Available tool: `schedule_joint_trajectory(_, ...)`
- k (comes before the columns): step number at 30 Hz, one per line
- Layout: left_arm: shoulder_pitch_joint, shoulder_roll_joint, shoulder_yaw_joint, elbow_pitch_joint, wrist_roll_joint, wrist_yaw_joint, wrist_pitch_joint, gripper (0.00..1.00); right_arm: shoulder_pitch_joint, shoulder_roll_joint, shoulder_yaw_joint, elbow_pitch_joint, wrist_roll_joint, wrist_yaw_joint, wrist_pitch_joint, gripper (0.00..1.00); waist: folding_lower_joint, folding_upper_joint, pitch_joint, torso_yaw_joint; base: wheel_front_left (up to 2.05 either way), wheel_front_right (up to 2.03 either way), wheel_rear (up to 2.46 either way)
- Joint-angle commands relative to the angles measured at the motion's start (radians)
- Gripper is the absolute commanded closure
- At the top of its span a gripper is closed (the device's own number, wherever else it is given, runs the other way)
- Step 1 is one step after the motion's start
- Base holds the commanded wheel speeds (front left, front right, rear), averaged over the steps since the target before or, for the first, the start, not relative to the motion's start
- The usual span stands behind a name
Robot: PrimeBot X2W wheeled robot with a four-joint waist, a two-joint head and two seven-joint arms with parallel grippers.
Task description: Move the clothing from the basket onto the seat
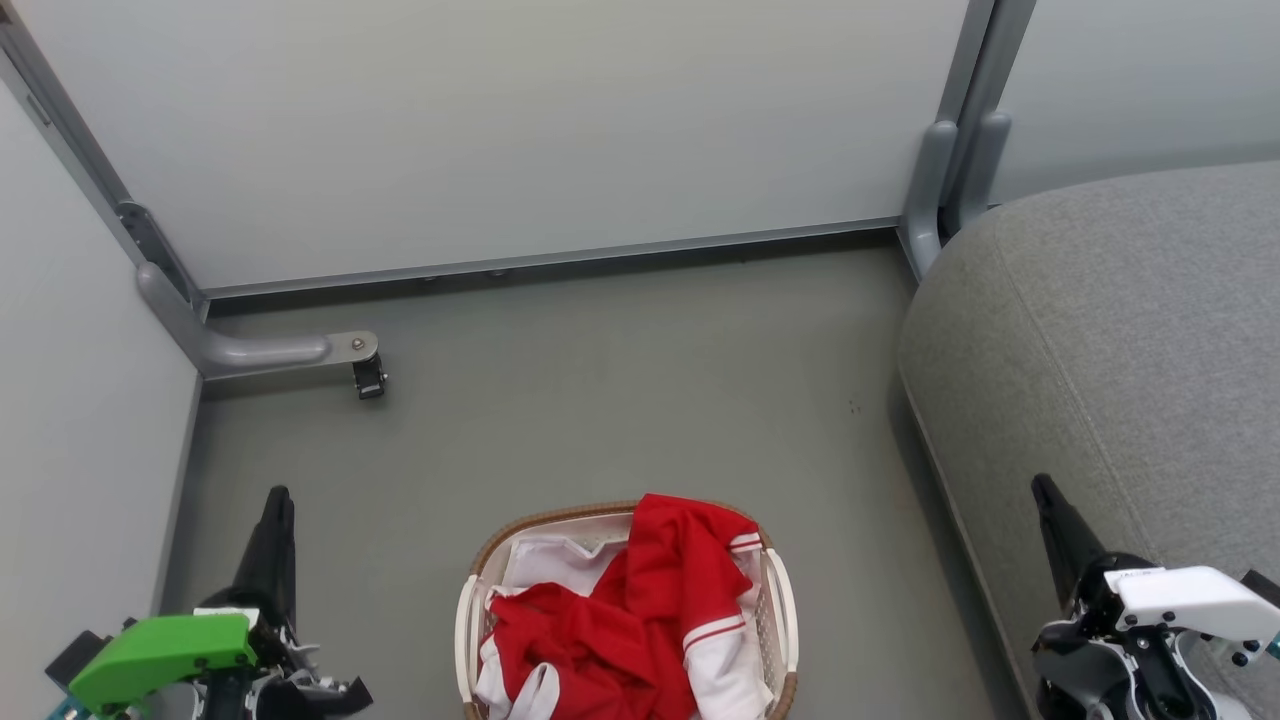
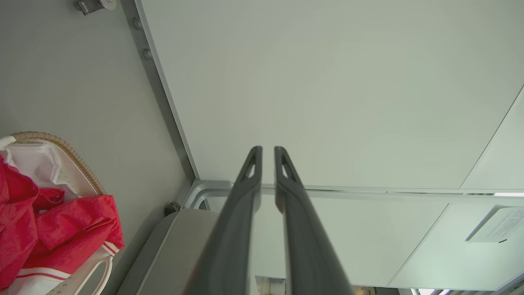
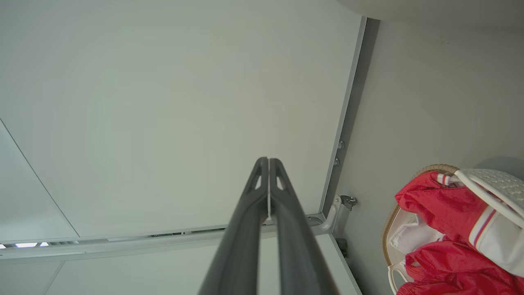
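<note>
Head view, basket [image 1: 466, 622] cut off below, clothing [image 1: 640, 600] heaped inside

Red, white-striped clothing [image 1: 640, 620] — grey seat [image 1: 1130, 330]

Left jaws ajar, right jaws closed

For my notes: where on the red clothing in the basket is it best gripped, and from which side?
Probably the raised fold of the clothing near the far rim of the basket, coming straight down from above. That fold seems to stand highest in the heap, bunched and loose, so it can be pinched without catching the white liner.
</note>
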Motion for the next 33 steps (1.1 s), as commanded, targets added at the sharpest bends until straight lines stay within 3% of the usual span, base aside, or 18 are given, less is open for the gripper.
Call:
schedule_joint_trajectory(1, 0.006, -0.002, -0.001, 0.008, 0.0, 0.0, -0.001, 0.0, 0.005, 0.002, 0.0, 0.006, 0.0, 0.0, 0.0, 0.0, 0.0, 0.0, 0.0, 0.0, 0.0, 0.0, 0.0)
schedule_joint_trajectory(7, 0.0, 0.004, -0.007, 0.019, 0.062, 0.0, -0.032, 0.0, -0.003, -0.015, 0.024, 0.003, -0.04, 0.0, -0.03, 0.0, 0.0, 0.0, 0.002, 0.001, 0.0, 0.0, 0.0)
schedule_joint_trajectory(18, -0.005, 0.006, -0.021, 0.017, 0.339, 0.001, -0.084, 0.0, -0.024, -0.04, 0.046, 0.009, -0.267, 0.0, -0.084, 0.0, 0.0, 0.0, 0.01, 0.004, 0.0, 0.0, 0.0)
schedule_joint_trajectory(33, -0.004, 0.034, -0.1, 0.011, 0.65, 0.06, -0.145, 0.0, -0.038, -0.068, 0.112, 0.016, -0.55, 0.0, -0.146, 0.0, 0.0, 0.0, 0.014, 0.01, 0.0, 0.0, 0.0)
